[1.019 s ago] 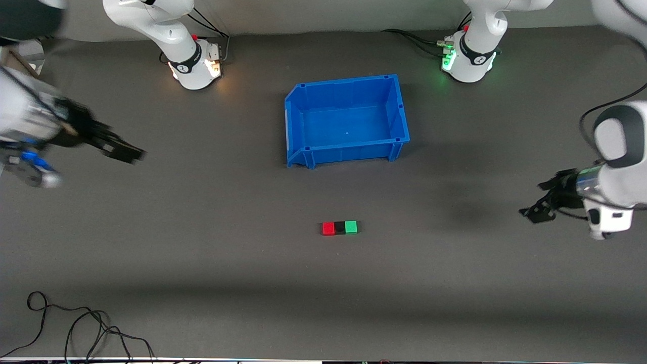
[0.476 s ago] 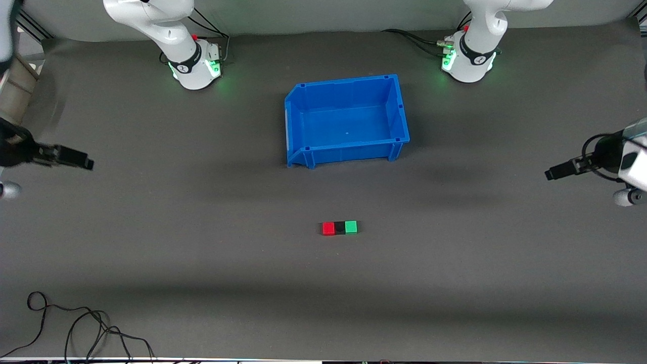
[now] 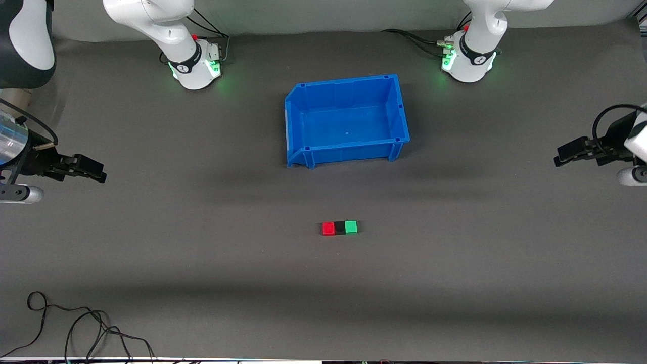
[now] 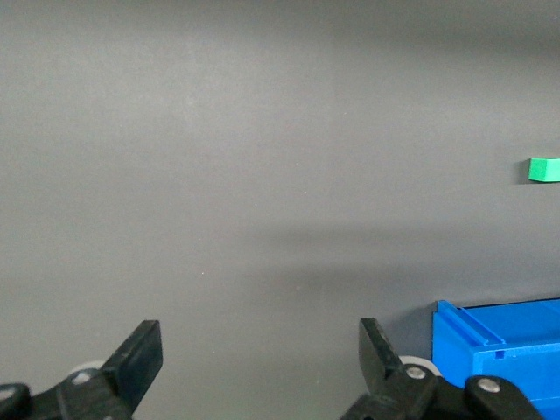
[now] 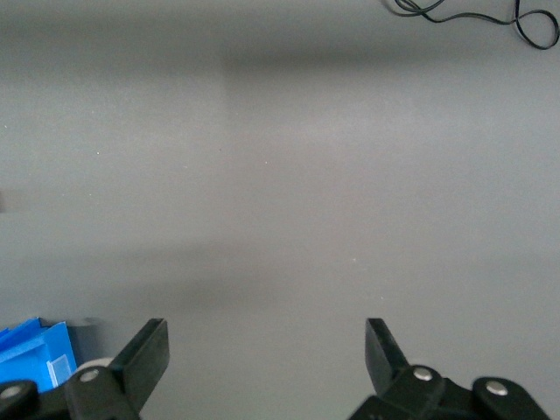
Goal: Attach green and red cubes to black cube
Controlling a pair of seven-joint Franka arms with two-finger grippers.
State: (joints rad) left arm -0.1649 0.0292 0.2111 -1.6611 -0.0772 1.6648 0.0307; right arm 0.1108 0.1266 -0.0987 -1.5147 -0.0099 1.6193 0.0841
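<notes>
Red cube, black cube and green cube in one tight row on the bench, black in the middle, touching both — nearer the camera than the blue bin and well apart from it. Apparently joined already; nothing left but to stay clear. Left gripper over the bench's edge at its own arm's end, fingers spread wide, pinching nothing. Right gripper over the opposite end, fingers likewise spread and empty. Left arm still moving, right almost still. Main risk from here — a return sweep low across the middle knocking the row and splitting a joint, if the bond is weak. Loose cable near the camera-side corner, well away from everything.
</notes>
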